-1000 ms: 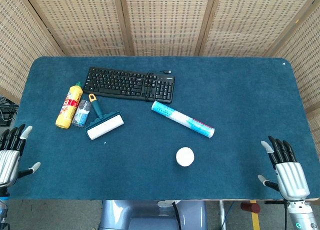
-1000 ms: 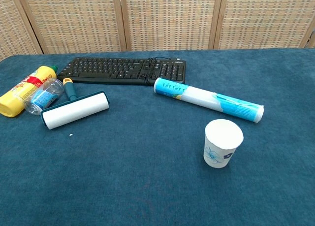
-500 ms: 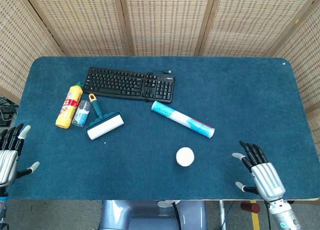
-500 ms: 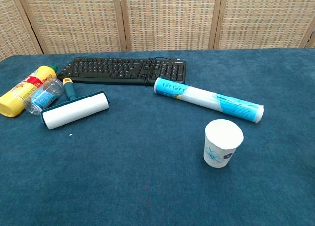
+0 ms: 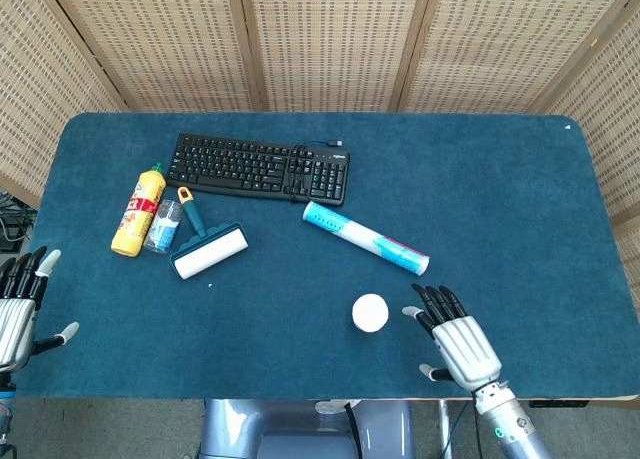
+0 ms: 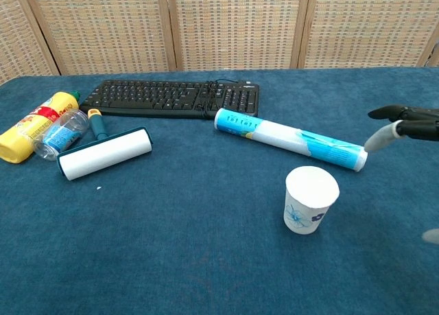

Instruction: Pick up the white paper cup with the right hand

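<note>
The white paper cup point(image 5: 370, 312) stands upright on the blue table near its front edge; the chest view shows a blue flower print on the cup point(image 6: 310, 200). My right hand point(image 5: 455, 341) is open, fingers spread, a short way right of the cup and not touching it. In the chest view only the right hand's fingertips point(image 6: 405, 126) show at the right edge. My left hand point(image 5: 18, 304) is open at the table's front left corner, holding nothing.
A blue-and-white tube point(image 5: 365, 238) lies just behind the cup. Further left are a black keyboard point(image 5: 258, 166), a lint roller point(image 5: 208, 247), a yellow bottle point(image 5: 138, 210) and a small clear bottle point(image 5: 163, 226). Wicker screens stand behind the table.
My right hand has moved left along the front edge, from the table's right corner to just beside the cup. Its fingertips now enter the chest view. The left hand is still.
</note>
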Available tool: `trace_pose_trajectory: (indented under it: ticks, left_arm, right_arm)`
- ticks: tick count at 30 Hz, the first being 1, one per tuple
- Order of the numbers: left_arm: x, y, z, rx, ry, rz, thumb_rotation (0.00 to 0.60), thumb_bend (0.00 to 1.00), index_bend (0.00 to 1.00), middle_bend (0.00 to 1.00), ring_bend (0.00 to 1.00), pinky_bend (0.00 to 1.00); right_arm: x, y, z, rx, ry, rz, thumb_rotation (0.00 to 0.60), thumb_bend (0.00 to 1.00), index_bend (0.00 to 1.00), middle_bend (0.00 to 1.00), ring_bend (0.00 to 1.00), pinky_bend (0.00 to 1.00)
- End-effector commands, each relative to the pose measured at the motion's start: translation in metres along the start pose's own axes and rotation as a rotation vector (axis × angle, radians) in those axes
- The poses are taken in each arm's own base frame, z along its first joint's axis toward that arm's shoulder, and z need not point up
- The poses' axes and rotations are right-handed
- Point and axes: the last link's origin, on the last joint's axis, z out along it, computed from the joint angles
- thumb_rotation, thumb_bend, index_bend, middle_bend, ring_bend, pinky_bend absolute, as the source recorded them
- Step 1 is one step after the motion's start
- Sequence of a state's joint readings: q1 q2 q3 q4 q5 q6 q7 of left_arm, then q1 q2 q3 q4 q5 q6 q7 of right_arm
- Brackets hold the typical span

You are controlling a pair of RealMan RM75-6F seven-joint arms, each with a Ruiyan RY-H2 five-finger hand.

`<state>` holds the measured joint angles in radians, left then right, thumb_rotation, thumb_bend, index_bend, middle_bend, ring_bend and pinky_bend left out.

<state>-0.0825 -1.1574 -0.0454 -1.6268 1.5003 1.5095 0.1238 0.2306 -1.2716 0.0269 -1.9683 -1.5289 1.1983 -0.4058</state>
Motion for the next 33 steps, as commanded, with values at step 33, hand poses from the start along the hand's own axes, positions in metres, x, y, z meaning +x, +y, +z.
trace_pose_trajectory:
  ticks: [33]
  left_arm:
    - [-0.004, -0.009, 0.009, 0.025, -0.032, -0.021, 0.6, 0.17, 0.0, 0.0, 0.0, 0.0]
  right_arm:
    - [-0.026, -0.067, 0.096, -0.096, -0.139, -0.113, 0.6, 0.19, 0.24, 0.0, 0.0, 0.03]
